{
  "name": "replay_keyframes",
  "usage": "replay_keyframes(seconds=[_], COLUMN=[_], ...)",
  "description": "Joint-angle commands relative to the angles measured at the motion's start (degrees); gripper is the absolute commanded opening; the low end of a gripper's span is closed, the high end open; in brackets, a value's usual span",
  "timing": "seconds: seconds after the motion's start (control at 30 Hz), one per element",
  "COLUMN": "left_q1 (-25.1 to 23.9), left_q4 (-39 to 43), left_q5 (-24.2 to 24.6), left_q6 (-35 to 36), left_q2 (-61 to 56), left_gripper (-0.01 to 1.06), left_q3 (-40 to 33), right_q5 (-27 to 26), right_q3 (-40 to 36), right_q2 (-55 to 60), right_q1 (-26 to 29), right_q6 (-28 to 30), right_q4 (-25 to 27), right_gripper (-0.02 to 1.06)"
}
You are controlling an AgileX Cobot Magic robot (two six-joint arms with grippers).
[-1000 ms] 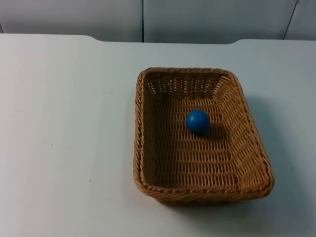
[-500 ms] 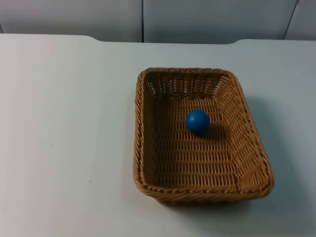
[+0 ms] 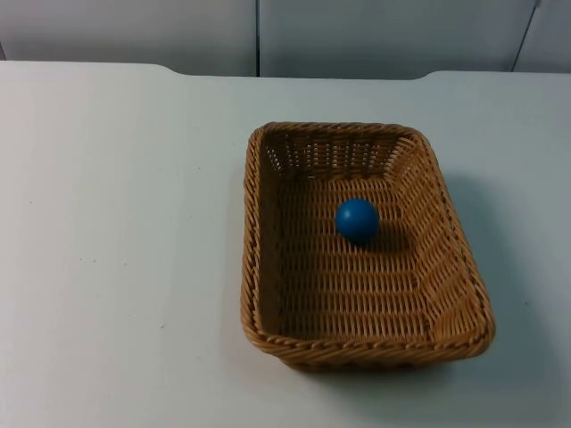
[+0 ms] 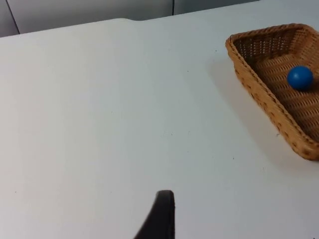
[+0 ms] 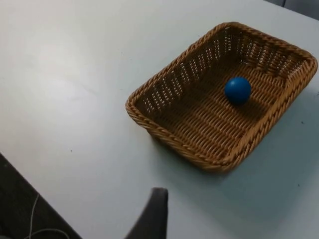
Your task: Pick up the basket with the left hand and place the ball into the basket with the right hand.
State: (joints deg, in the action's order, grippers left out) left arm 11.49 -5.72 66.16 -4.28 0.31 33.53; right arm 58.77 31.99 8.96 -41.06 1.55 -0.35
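The left hand (image 4: 160, 219) hangs over bare white desk (image 4: 99, 114), well apart from the basket (image 4: 259, 84). I see 1 black fingertip (image 4: 162, 209) of it, so I cannot tell if this hand is spread or pressed together. It holds nothing that I can see.

The right hand (image 5: 152, 216) hangs over the desk near a dark desk edge, a little way off from 1 short side of the basket. Here too I see 1 black fingertip (image 5: 154, 209), so I cannot tell its state.

The brown woven basket (image 3: 259, 232) sits flat on the desk, toward the right side in the top view. The blue ball (image 3: 357, 220) lies inside it, on the basket floor, closer to the far wall and touching none of the 4 walls.

There is lots of open desk left of the basket. Behind it the desk ends at the grey wall (image 3: 134, 31).
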Motion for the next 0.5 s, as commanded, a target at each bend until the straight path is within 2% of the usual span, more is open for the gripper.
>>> replay_keyframes(seconds=[0.0,0.3,0.4,0.47], left_q1=[0.13,0.13,0.13,0.13], left_q4=[0.24,0.77,0.89,0.89], left_q5=[0.32,0.66,1.53,2.08], left_q6=[0.4,0.4,0.4,0.83], left_q2=[-0.31,-0.31,-0.31,-0.31], left_gripper=[0.8,0.8,0.8,0.8], left_q3=[-0.15,-0.24,-0.24,-0.28], right_q5=[1.04,2.57,2.99,2.99], right_q3=[-1.42,-2.46,-3.04,-3.04], right_q2=[-1.61,-8.84,-8.96,-8.96], right_q1=[-0.21,-0.21,-0.21,-0.34], right_q6=[-0.1,-0.14,-3.27,-3.28], right_q4=[-0.53,-1.99,-4.51,-4.52], right_gripper=[0.83,0.82,0.82,0.82])
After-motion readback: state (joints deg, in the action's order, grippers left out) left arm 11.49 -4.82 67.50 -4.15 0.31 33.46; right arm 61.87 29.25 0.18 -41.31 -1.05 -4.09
